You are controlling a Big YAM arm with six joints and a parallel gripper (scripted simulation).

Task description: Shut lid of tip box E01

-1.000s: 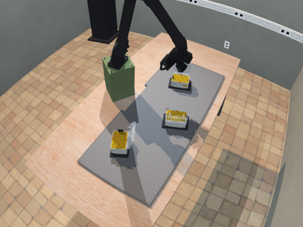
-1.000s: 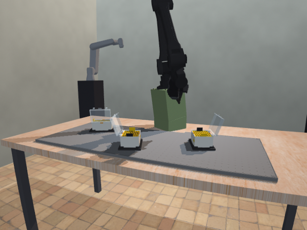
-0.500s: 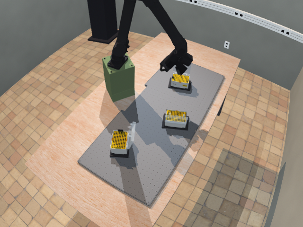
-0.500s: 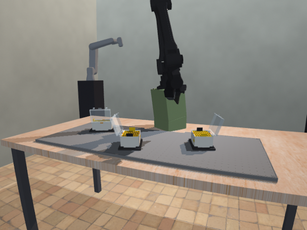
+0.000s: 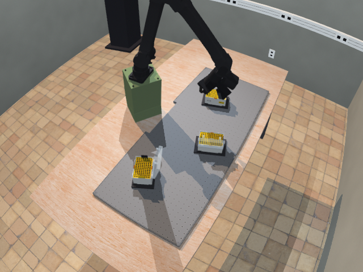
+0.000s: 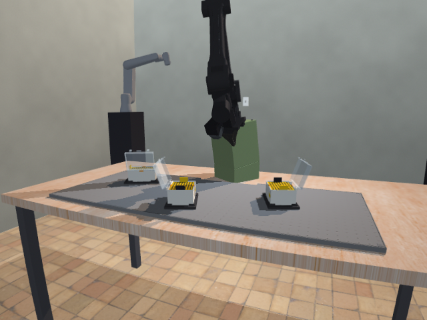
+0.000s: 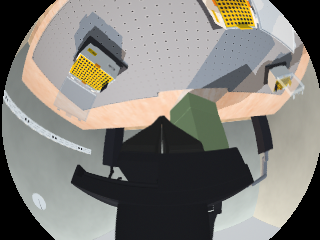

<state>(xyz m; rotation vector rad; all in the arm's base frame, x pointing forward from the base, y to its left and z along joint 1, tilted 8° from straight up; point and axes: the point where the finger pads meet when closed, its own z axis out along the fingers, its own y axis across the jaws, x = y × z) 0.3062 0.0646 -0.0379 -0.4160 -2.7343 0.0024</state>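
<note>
A pale wood table (image 5: 73, 164) (image 6: 396, 203) (image 7: 45, 95) fills much of the room, cut off at its near end from above, and a flat grey perforated board (image 5: 181, 199) (image 6: 327, 213) (image 7: 145, 55) lies on it. The black jointed arm (image 5: 202, 29) (image 6: 217, 41) runs out of the top of both room views, above its green block pedestal (image 5: 143, 99) (image 6: 241, 155) (image 7: 200, 117). Its black gripper (image 5: 225, 94) (image 6: 232, 141) (image 7: 162, 122) has its fingertips together, nothing caught between, up in the air. Three white tip boxes with yellow racks sit on black plates: H1's box (image 5: 214, 101) (image 6: 282, 198) (image 7: 100, 58), H2's box (image 5: 210, 148) (image 6: 181, 198) (image 7: 235, 15) and H3's box (image 5: 142, 181) (image 6: 141, 176) (image 7: 277, 82). From above, the gripper hides part of H1's box; H2's is cropped by the wrist view's top edge. H1's clear lid (image 6: 302, 172) (image 7: 75, 95), H2's clear lid (image 5: 211, 140) (image 6: 161, 172) (image 7: 272, 17) and H3's clear lid (image 5: 158, 161) (image 6: 139, 160) (image 7: 295, 85) all stand open. The small grey lettering (image 5: 209, 100) (image 7: 111, 67) on H1's box is too blurred for me to read, so I can't tell which of the three is E01.

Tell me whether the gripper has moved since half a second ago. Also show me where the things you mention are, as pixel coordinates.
Yes. In the exterior view, the gripper (image 5: 225, 96) (image 6: 233, 143) (image 7: 162, 120) has shifted toward the picture's left, across the green block (image 5: 146, 99) (image 6: 224, 160) (image 7: 200, 117) behind it.
</note>
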